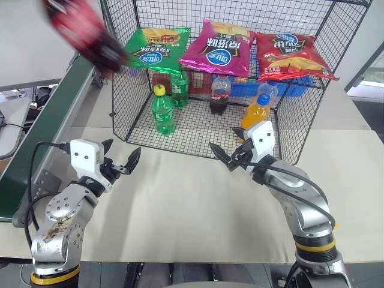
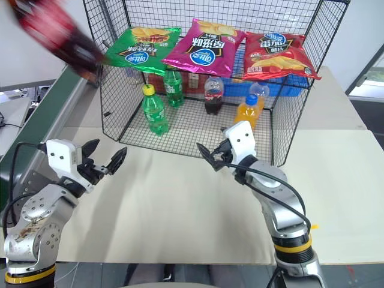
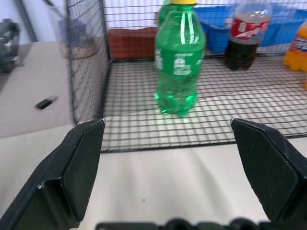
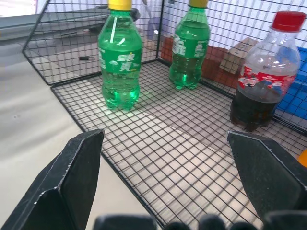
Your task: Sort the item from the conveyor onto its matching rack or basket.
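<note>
Both arms are hovering low over the pale tabletop [image 1: 180, 204] in front of the black wire-mesh cage [image 1: 120, 90]. The left claw [image 1: 122, 153] is standing spread wide and empty, and the right claw [image 1: 230, 150] is likewise gaping with nothing between its fingers, both pointing toward the cage's open front. The sorting is judged to be only beginning: a motion-blurred dark-and-red item [image 1: 84, 30], apparently a cola bottle (too smeared to read cap or label), is passing in the air above the dark green conveyor [image 1: 54, 114] at the robot's left, beside the cage's left wall, and neither claw is touching it. Picking it up and carrying it to the cage are remaining. Inside the cage, a standing cola bottle [image 1: 219, 95] is already resting on the mesh floor, with two green soda bottles [image 1: 162, 111] to its left and an orange soda bottle [image 1: 259, 108] to its right. A blue crate [image 1: 282, 89] is lying behind them, and three crisp bags [image 1: 219, 48] are lying on the upper shelf. The tabletop is smooth and bare near the claws, and more light-coloured tables are showing beyond the cage.
</note>
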Available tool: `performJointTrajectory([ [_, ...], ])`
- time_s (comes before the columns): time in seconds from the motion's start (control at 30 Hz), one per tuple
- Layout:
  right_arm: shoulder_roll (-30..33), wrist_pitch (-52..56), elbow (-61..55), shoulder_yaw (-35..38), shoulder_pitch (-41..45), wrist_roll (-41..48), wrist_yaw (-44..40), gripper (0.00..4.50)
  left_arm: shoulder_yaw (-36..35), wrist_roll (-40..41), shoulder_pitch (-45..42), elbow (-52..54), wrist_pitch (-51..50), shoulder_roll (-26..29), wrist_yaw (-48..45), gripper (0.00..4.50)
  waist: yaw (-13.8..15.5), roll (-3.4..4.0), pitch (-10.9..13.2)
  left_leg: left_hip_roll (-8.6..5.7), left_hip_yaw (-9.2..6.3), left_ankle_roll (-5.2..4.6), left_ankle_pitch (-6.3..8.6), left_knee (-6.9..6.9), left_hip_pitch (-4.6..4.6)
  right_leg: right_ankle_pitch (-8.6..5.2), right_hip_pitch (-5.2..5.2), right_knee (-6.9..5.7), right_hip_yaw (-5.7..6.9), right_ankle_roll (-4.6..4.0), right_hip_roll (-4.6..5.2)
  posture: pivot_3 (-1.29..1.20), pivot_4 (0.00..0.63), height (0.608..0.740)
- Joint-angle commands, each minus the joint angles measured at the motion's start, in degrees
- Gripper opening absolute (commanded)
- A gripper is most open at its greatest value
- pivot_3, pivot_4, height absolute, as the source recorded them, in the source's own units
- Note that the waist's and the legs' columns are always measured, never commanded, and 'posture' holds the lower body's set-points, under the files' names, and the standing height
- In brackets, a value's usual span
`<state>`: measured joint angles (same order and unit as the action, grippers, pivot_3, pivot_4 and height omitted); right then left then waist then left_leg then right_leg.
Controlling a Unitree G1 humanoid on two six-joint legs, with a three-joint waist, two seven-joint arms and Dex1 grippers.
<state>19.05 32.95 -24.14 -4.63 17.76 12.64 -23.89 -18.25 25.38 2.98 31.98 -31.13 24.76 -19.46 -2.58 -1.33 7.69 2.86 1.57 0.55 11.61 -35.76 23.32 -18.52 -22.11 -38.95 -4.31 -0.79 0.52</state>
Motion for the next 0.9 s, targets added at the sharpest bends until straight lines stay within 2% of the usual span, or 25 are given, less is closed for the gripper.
performJointTrajectory([
  [0.03, 0.00, -0.89, -0.49, 0.02, 2.11, 0.90, -1.14, 4.50, -2.10, 0.64, 1.71, 3.34, 0.73, 0.08, 0.60, 4.45, 0.05, 0.00, 0.00, 0.00, 0.00, 0.00, 0.00, 0.00, 0.00, 0.00, 0.00, 0.00, 0.00, 0.00, 0.00, 0.00, 0.150, 0.740],
  [0.73, -0.69, -2.08, 1.69, -0.63, 3.67, 0.42, -2.30, 4.50, -2.98, 0.76, 1.02, 2.17, 0.97, 0.85, 1.49, 4.45, 0.07, 0.00, 0.00, -0.01, -0.01, 0.00, 0.00, 0.00, 0.01, 0.00, 0.00, 0.01, 0.01, 0.00, 0.01, 0.00, 0.150, 0.740],
  [0.9, -0.03, -1.70, 1.60, -0.59, 4.93, 1.51, -4.07, 4.50, -5.68, 0.24, 1.86, 1.63, 1.73, 1.51, 1.92, 4.45, 0.04, 0.00, 0.00, 0.00, -0.01, 0.00, 0.00, 0.00, 0.00, 0.00, 0.00, 0.00, 0.01, 0.00, 0.00, 0.00, 0.150, 0.740],
])
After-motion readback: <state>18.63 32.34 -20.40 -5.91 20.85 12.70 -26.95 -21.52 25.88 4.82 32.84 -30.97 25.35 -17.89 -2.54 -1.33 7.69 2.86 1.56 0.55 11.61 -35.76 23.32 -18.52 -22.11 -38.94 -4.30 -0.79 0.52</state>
